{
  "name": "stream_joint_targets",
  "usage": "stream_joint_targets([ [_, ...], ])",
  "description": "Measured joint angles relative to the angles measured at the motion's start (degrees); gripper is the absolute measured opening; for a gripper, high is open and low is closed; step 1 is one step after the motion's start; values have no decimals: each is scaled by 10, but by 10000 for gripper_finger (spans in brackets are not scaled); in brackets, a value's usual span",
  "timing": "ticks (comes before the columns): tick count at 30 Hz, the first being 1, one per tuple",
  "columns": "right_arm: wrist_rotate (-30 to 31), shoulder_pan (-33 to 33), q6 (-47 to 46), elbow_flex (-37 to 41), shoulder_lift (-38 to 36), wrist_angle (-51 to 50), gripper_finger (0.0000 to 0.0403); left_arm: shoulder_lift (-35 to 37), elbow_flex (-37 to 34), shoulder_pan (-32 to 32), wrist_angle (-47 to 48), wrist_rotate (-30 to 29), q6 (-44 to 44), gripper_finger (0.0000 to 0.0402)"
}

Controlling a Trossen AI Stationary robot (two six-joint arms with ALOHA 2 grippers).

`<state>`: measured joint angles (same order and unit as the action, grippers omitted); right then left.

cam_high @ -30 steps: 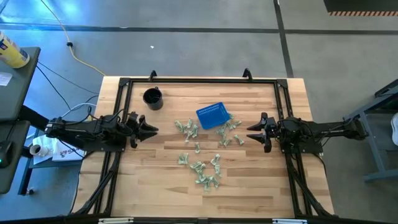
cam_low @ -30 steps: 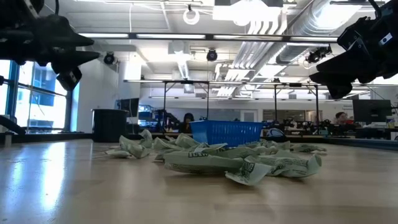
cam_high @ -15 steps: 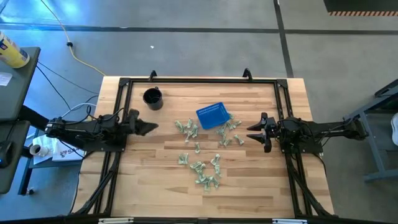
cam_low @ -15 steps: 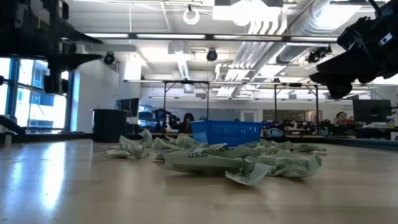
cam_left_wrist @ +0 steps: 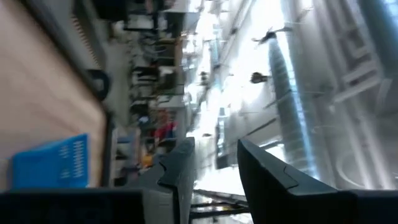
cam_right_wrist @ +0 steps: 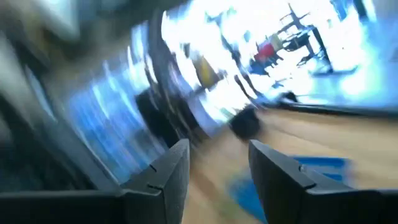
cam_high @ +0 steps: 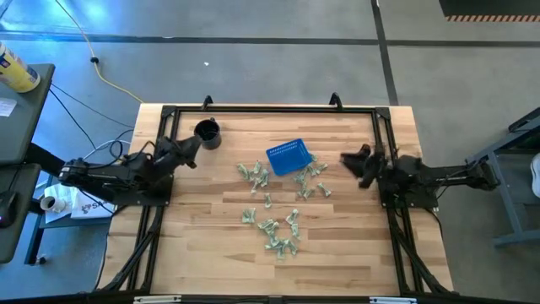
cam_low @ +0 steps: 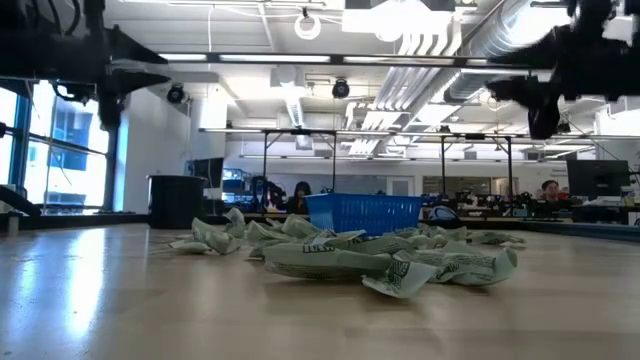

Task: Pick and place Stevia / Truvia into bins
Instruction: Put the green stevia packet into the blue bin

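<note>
Black round cup [cam_high: 207, 133] stands upright near my table's [cam_high: 211, 245] far left corner. Yellow bottle [cam_high: 17, 70] lies on the side desk, people sit far behind.

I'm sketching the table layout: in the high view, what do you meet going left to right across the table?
left gripper → black cup → blue basket → right gripper

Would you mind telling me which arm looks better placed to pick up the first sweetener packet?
Probably the right. Its end effector is just beside the packets near the blue basket, while the left end effector is over by the black cup, farther from any packet.
</note>
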<state>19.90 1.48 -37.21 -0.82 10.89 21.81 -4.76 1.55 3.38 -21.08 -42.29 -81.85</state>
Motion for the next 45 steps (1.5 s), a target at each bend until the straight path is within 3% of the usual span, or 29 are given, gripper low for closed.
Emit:
stream_joint_targets([
  [2, 54, -2, -59, -1, 0, 66, 154, -14, 0, 0, -41, 1, 32, 156],
  [5, 148, -8, 49, -3, 0, 116, 152, -41, 0, 0, -85, 8, 79, 156],
  [7, 175, -7, 60, -23, 1, 117, 151, -60, 0, 0, -99, 8, 93, 156],
  [9, 164, -7, 46, -57, 7, 105, 151, -78, 0, 0, -106, 9, 94, 156],
  [13, 51, -22, 42, -125, 74, 68, 151, -112, 1, 0, -146, 51, 96, 156],
  [17, 106, -35, 59, -211, 200, 46, 149, -141, 1, 0, -183, 64, 134, 156],
  [19, 83, -36, 78, -262, 265, 43, 149, -154, 1, 0, -188, 32, 160, 156],
  [22, 33, -55, 41, -345, 347, -85, 147, -168, 1, 0, -187, 26, 190, 156],
  [25, 96, -64, -23, -428, 415, -328, 137, -169, 1, 0, -178, 55, 202, 156],
  [27, 113, -73, -40, -475, 460, -435, 128, -169, 1, 0, -168, 68, 203, 156],
  [29, 73, -103, -69, -508, 503, -536, 119, -168, 1, 0, -160, 73, 204, 156],
  [31, -6, -149, -90, -529, 547, -617, 114, -168, 1, 0, -154, 73, 204, 156],
  [34, -35, -199, -73, -543, 594, -657, 116, -168, 1, 0, -135, 74, 205, 156],
  [38, -79, -239, 33, -542, 651, -658, 141, -168, 1, 0, -113, 77, 214, 156],
  [40, -114, -246, 91, -542, 675, -660, 161, -168, 1, 0, -113, 84, 219, 156],
  [45, -120, -232, 259, -540, 734, -674, 206, -168, 1, 0, -103, 88, 226, 156],
])
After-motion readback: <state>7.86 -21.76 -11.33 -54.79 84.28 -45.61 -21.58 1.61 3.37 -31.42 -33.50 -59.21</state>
